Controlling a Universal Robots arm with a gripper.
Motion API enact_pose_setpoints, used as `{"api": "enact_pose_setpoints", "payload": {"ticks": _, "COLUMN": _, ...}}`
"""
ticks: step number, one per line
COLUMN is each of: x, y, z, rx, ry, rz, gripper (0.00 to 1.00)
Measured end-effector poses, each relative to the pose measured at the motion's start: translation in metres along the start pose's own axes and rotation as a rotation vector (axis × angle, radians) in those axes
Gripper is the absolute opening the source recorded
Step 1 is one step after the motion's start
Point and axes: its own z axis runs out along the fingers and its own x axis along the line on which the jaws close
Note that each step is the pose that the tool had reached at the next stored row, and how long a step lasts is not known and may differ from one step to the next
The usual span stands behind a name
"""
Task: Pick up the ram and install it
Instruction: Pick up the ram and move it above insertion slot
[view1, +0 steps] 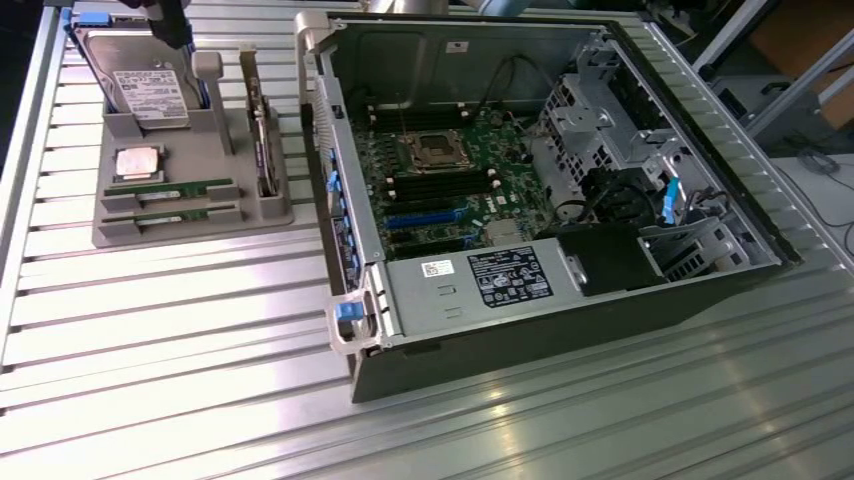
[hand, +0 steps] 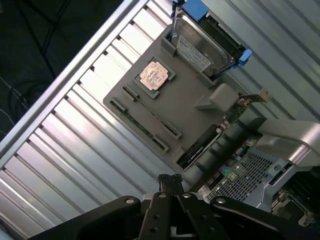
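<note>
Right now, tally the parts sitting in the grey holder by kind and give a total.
Hard drive: 1
Processor chip: 1
RAM sticks: 2
Expansion card: 1
Total: 5

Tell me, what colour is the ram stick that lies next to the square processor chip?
Green. The ram stick shows best in the exterior view.

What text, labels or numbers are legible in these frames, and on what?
No text is legible enough to quote.
Hard drive label: printed, too blurred to read.
Power supply label: too small to read.
White sticker beside it: unreadable.
Stickers on the ram sticks: too small.
</note>
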Motion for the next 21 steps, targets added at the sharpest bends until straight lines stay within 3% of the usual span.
{"api": "enact_pose_setpoints", "payload": {"ticks": 14, "x": 0.0, "y": 0.0, "z": 0.0008, "rx": -0.0016, "ry": 0.0005, "rz": -0.331, "gripper": 0.11}}
{"api": "enact_pose_setpoints", "payload": {"ticks": 21, "x": 0.0, "y": 0.0, "z": 0.001, "rx": -0.002, "ry": 0.0007, "rz": -0.409, "gripper": 0.11}}
